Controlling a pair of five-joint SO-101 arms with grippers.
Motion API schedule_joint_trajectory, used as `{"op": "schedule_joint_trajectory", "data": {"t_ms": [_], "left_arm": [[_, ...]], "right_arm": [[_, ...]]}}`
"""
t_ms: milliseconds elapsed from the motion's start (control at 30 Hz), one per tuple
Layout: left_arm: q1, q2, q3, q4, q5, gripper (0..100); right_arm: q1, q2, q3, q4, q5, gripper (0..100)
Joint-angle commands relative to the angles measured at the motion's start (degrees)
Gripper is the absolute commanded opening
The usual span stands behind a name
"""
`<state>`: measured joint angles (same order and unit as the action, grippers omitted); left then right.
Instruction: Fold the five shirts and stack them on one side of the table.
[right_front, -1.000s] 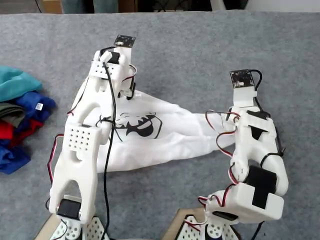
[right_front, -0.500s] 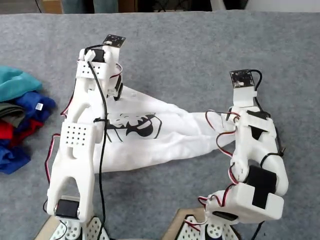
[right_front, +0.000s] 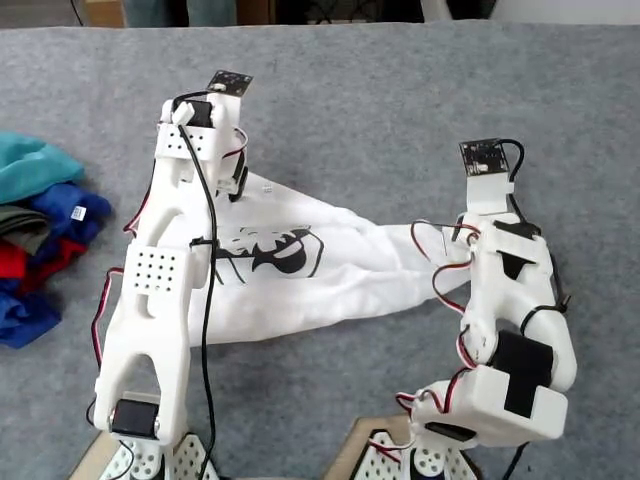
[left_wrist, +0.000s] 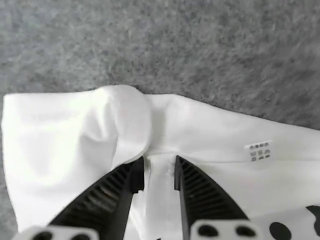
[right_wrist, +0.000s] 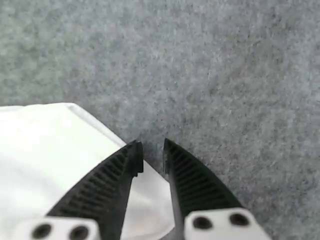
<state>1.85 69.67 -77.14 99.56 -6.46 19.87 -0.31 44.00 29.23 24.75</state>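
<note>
Where the grey table (right_front: 400, 100) lies between the arms, one white shirt (right_front: 340, 275) is spread flat, its black chest print (right_front: 275, 250) partly hidden by the left arm (right_front: 160, 290) and its cable (right_front: 207, 215). Left claw (left_wrist: 156, 172): jaws nearly together, closing on a raised fold by the collar, near a small tag (left_wrist: 260, 151), print too small to read; right claw (right_wrist: 152, 155): nearly closed on the shirt's narrow corner. Heap of coloured shirts (right_front: 35, 235) at the table's left edge, well apart.

A grey felt-like table cover (right_front: 380, 100) lies flat; past its far edge show a brown box (right_front: 100, 12) and a white surface (right_front: 560, 10).
</note>
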Motion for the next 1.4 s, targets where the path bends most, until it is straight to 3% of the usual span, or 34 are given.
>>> {"op": "schedule_joint_trajectory", "data": {"t_ms": [0, 100, 567, 833, 900, 1200, 1367], "left_arm": [[0.7, 0.1, -0.1, -0.9, 2.8, 9], [2.0, 0.7, -0.1, -1.0, 2.8, 3], [1.6, -1.5, -10.1, 1.4, 9.8, 3], [0.9, -16.4, -4.9, 1.4, 10.1, 3], [0.6, -21.8, -2.1, 1.4, 10.1, 3], [0.4, -48.5, 16.9, 1.4, 9.8, 3], [0.4, -60.7, 25.2, 1.2, 9.8, 3]], "right_arm": [[-0.7, -2.3, 0.0, -1.1, -0.3, 8.5], [-0.7, -2.3, 0.0, -1.1, -0.3, 8.5], [-0.7, -2.9, -0.5, -0.3, -0.3, 9.0], [-0.6, -15.7, -11.1, 23.6, -0.2, 36.1], [-0.4, -19.2, -13.7, 27.5, -0.2, 39.1], [-1.6, -26.1, -16.2, 36.8, -0.7, 31.1], [-10.9, -26.4, -16.5, 44.9, -3.3, 21.2]]}}
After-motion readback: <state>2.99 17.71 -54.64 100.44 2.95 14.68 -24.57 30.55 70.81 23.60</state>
